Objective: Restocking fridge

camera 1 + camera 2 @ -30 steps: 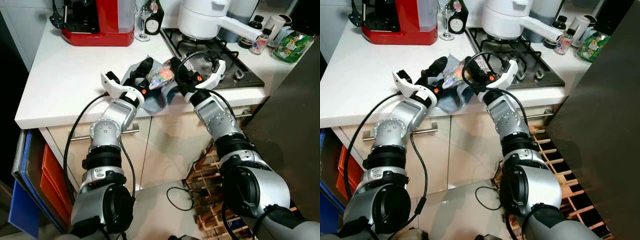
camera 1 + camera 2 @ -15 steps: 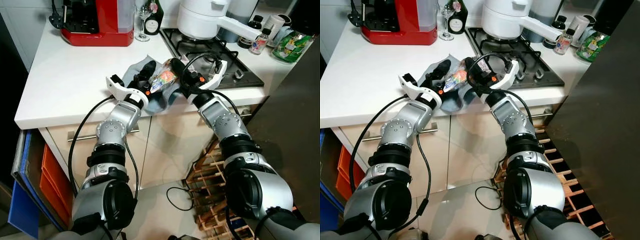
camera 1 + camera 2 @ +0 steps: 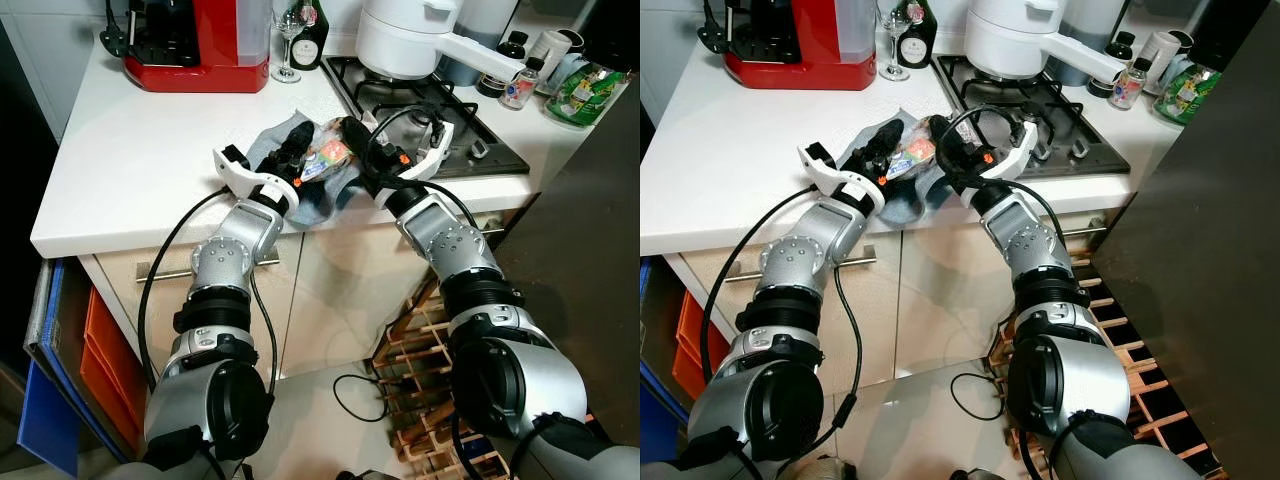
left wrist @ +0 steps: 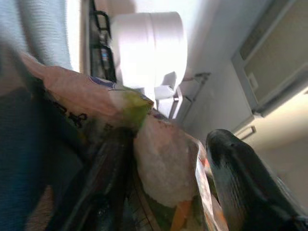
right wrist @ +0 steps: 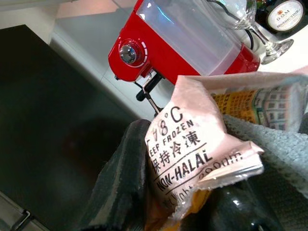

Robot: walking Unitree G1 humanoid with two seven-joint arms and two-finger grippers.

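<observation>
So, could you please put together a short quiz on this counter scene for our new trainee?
1. True or false: both grippers grip the frozen food packet.
2. What does the packet lie on? A) blue-grey cloth B) hob C) floor
3. Fill in: the red coffee machine stands at the counter's far ____ as the robot sees it.

Key: 1 true, the left gripper and right gripper each close on an end. 2 A. 3 left.

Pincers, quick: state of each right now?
Left pincer: shut on the frozen food packet, over the blue cloth.
Right pincer: shut on the same packet's other end.
</observation>
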